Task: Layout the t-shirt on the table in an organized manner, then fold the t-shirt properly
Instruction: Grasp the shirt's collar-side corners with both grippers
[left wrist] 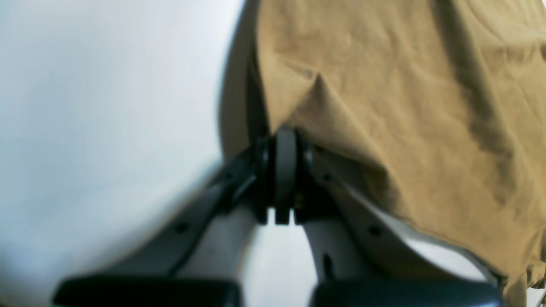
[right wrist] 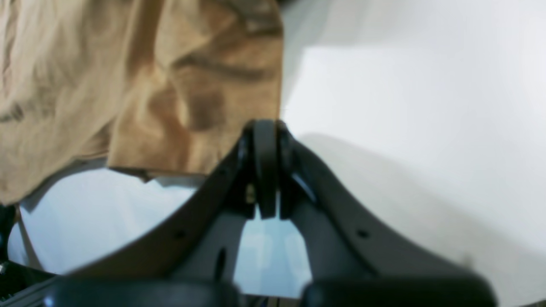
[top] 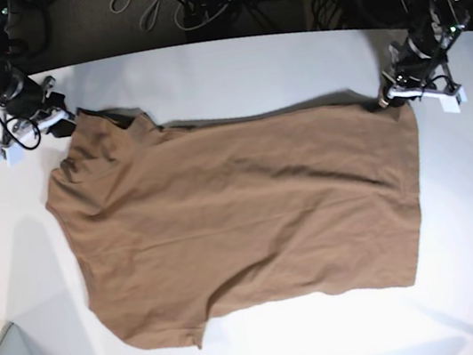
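Logging from my console, left to right in the base view: right gripper [top: 65,117], upper left, clamped on the t-shirt [top: 243,221]; shirt spread mid-frame on the table [top: 229,71]; left gripper [top: 385,102], upper right, pinching the shirt's corner.

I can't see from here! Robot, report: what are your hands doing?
Left tool shut on t-shirt corner. Right tool shut on opposite far corner. Shirt spread on white table. Nothing in the way.
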You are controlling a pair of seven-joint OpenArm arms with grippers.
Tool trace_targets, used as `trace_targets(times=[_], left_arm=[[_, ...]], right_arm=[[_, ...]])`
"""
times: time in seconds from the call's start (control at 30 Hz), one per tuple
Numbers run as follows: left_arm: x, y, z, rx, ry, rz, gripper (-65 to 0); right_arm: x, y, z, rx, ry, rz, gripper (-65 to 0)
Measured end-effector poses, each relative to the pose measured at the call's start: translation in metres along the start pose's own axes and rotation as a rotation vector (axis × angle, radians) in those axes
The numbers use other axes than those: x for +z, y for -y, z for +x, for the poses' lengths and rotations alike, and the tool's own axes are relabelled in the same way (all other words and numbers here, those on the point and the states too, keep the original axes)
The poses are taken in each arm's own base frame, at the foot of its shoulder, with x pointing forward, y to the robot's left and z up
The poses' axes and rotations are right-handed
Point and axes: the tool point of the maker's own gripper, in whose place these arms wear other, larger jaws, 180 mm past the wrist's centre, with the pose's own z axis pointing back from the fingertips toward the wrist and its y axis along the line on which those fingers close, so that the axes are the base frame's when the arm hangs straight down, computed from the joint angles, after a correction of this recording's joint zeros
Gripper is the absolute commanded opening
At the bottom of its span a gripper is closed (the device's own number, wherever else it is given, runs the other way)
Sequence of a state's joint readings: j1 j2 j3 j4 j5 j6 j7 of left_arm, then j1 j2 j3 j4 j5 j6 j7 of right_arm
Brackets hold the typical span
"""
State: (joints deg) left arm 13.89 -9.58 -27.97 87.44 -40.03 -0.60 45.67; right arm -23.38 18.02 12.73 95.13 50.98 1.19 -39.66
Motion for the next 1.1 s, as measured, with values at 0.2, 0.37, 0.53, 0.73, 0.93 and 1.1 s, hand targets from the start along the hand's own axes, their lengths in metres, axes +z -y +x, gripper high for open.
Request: trace_targets(times=[0.2, 0.37, 0.53, 0.73, 0.93, 1.1], left_arm=[[0.0, 0.001, -0.001, 0.001, -0.001, -0.001, -64.8], [0.0, 0.0, 0.0, 0.001, 0.0, 0.001, -64.8], [0.0, 0.0, 0.0, 0.001, 0.0, 0.001, -64.8], [0.0, 0.0, 0.0, 0.002, 0.004, 0.001, -64.8], [0.0, 0.0, 0.0, 0.001, 0.004, 0.002, -64.8], [0.0, -0.001, 0.001, 0.001, 0.007, 0.003, -64.8]], right_arm=[[-0.003, -0.008, -0.015, -0.029, -0.055, 0.02, -65.0], [-0.003, -0.014, -0.014, 0.001, -0.05, 0.054, -65.0], [-0.002, -0.013, -0.013, 0.002, -0.049, 0.052, -62.2], [-0.002, -0.014, -0.013, -0.002, -0.048, 0.057, -41.5], [-0.003, -0.019, -0.013, -0.008, -0.039, 0.074, -34.5], [-0.005, -0.024, -0.016, -0.029, -0.029, 0.084, -34.9]])
